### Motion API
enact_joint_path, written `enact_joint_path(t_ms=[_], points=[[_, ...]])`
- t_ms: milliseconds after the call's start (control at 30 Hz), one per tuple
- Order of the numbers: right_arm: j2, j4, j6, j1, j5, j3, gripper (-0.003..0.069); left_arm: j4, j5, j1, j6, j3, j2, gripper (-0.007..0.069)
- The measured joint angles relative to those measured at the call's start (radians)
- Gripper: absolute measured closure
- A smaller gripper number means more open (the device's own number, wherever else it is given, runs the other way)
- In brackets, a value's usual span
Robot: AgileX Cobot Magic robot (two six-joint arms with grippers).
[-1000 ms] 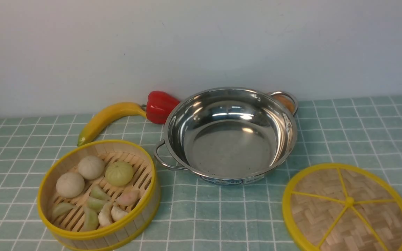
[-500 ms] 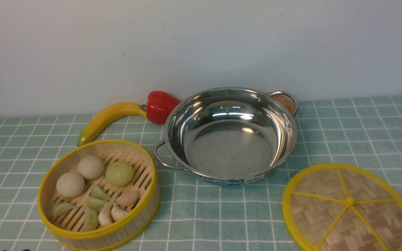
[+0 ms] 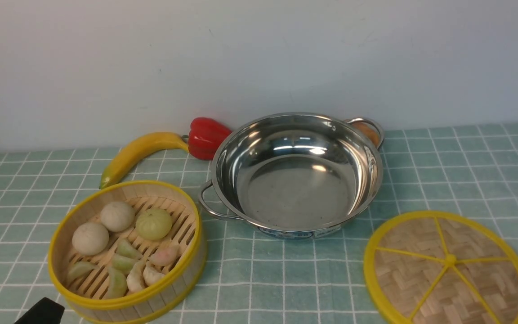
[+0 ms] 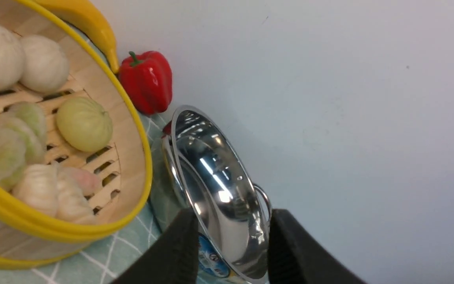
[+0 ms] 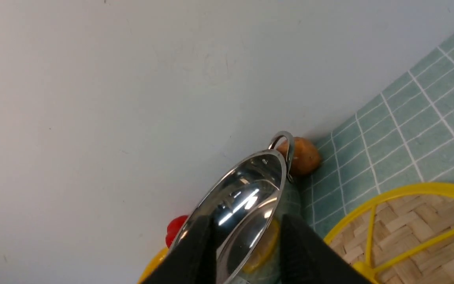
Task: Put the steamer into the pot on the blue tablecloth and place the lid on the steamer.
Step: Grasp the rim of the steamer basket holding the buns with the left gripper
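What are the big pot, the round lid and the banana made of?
The pot looks like polished steel: it mirrors bright lights. The lid seems to be woven bamboo, with criss-cross strips, and its smooth yellow rim may be plastic. The banana has a smooth, slightly shiny skin; I can't tell if it's real or plastic.

Past the parted jaws, in both wrist views, rises a plain, pale grey-white wall (image 3: 259,58) with a few small dark specks and faint scuffs. In the front view it meets the far edge of the cloth-covered surface, under soft, even light with a slight violet tint towards one side.
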Motion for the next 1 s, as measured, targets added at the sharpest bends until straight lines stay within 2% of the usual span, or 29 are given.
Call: enact_joint_path(t_ms=[133, 267, 300, 333, 367, 400, 433, 500, 600, 667, 767, 833, 867, 1000], points=[[0.000, 0.008, 0.022, 0.000, -0.085, 0.000, 0.0410, -0.012, -0.033, 0.000, 0.000, 0.000, 0.000, 0.0382], [0.000, 0.034, 0.062, 0.000, -0.346, 0.000, 0.0410, -0.016, -0.041, 0.000, -0.001, 0.000, 0.000, 0.0382], [0.000, 0.033, 0.080, 0.000, -0.490, 0.000, 0.0410, -0.037, -0.047, 0.000, -0.006, 0.000, 0.000, 0.0382], [0.000, 0.033, 0.081, 0.000, -0.511, 0.000, 0.0410, -0.047, -0.049, 0.000, -0.008, 0.000, 0.000, 0.0382], [0.000, 0.014, 0.084, 0.000, -0.690, -0.001, 0.0410, -0.104, -0.065, 0.000, -0.009, 0.000, 0.000, 0.0382], [-0.001, -0.010, 0.073, 0.000, -0.766, -0.013, 0.0410, -0.146, -0.086, 0.000, -0.004, -0.008, 0.000, 0.0382], [-0.001, -0.010, 0.071, 0.000, -0.779, -0.016, 0.0410, -0.153, -0.091, 0.000, -0.001, -0.008, 0.000, 0.0382], [-0.002, -0.104, 0.024, 0.000, -0.863, -0.077, 0.0410, -0.204, -0.159, 0.000, 0.087, -0.073, 0.000, 0.0382], [0.021, -0.258, 0.007, 0.000, -0.786, -0.191, 0.0410, -0.199, -0.235, 0.000, 0.294, -0.195, -0.001, 0.0382], [0.072, -0.418, 0.023, 0.000, -0.621, -0.288, 0.0410, -0.161, -0.265, 0.000, 0.507, -0.320, 0.001, 0.0382], [0.153, -0.590, 0.092, 0.000, -0.411, -0.410, 0.0410, -0.135, -0.269, 0.000, 0.719, -0.444, 0.052, 0.0384], [0.197, -0.636, 0.131, 0.000, -0.313, -0.457, 0.0410, -0.131, -0.269, 0.000, 0.773, -0.474, 0.085, 0.0387], [0.251, -0.681, 0.173, 0.000, -0.200, -0.507, 0.0410, -0.128, -0.266, 0.000, 0.838, -0.530, 0.149, 0.0406], [0.386, -0.699, 0.214, 0.000, 0.050, -0.596, 0.0410, -0.124, -0.237, 0.000, 0.915, -0.597, 0.309, 0.0451]])
